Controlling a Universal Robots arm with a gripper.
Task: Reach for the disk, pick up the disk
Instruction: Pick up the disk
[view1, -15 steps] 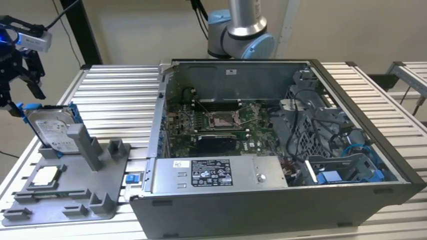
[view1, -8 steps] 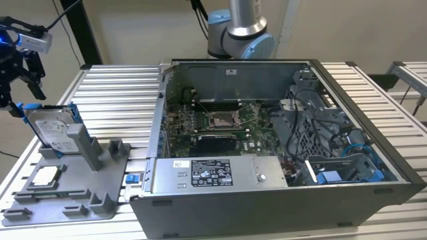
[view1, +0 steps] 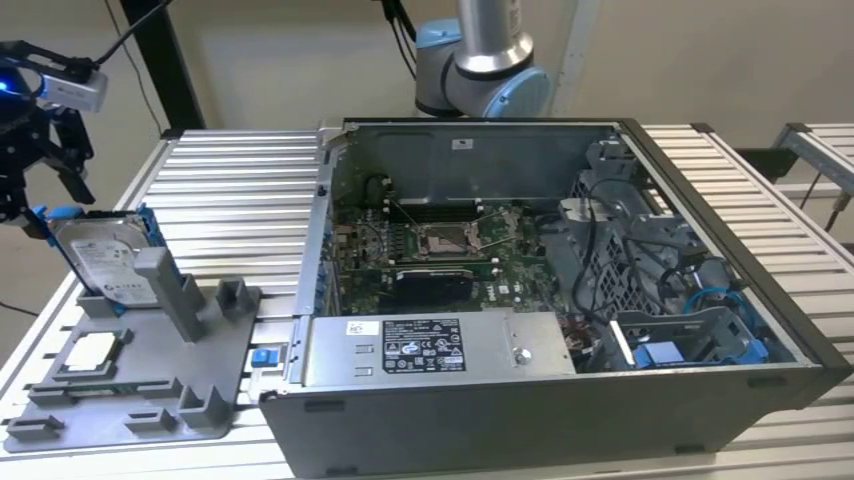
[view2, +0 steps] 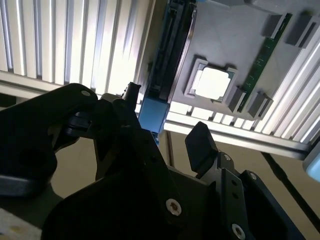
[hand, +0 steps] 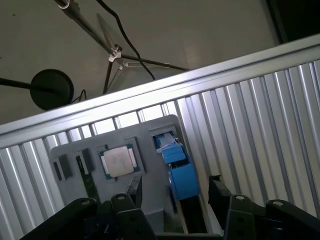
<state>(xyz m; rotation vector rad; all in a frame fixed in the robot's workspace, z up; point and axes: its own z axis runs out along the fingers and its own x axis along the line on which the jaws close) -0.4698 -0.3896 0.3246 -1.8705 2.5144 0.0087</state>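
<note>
The disk (view1: 110, 258) is a silver drive with a white label and a blue bracket, standing on edge in a slot of the grey fixture plate (view1: 147, 405) at the exterior view's left. My gripper (view1: 43, 198) hovers just above its upper far corner. In both wrist views the disk is edge-on: a dark edge (view2: 169, 60) and a blue bracket end (hand: 179, 172). The gripper (hand: 175, 192) (view2: 165, 120) is open, one black finger (hand: 134, 189) on each side of the bracket, holding nothing. Whether a finger touches the bracket cannot be told.
A small white-topped chip (view1: 91, 350) (view2: 212, 82) (hand: 119, 161) lies in the fixture plate near the disk. An open computer case (view1: 561, 300) with a long grey metal box (view1: 427, 345) takes up the slatted table's (view1: 227, 190) middle and right. The arm's base (view1: 481, 70) stands behind it.
</note>
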